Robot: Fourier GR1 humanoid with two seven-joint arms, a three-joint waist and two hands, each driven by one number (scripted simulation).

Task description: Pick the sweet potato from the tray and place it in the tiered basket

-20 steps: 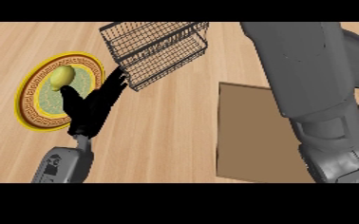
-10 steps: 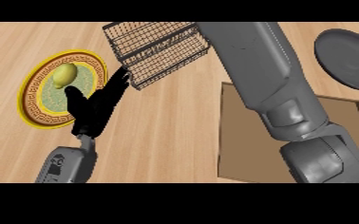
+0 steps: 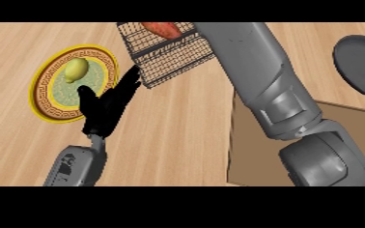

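Orange-red, the sweet potato [image 3: 162, 29] now shows at the top edge of the head view, lying in the upper tier of the black wire tiered basket [image 3: 171, 58]; in the two earlier frames no sweet potato was visible in the basket. The robot's right forearm [image 3: 264, 77] runs from the lower right up to the top edge beside the basket; compared with one second ago it has swung leftward and stands closer to the basket, so that its upper end meets the basket's right side. The right hand itself is beyond the top edge and does not show, so its state cannot be told. The tan tray [image 3: 335, 121] lies at the lower right, largely covered by the forearm, and a dark grey round object [image 3: 351, 60] shows at the right edge, as it did half a second ago. The left hand [image 3: 107, 108] is open, fingers straight and pointing up-right toward the basket's lower corner, holding nothing; its pose matches both earlier frames. Left of it sits the yellow-rimmed plate [image 3: 43, 89] carrying a lemon [image 3: 76, 69], unchanged in position on the wooden counter [image 3: 178, 140].
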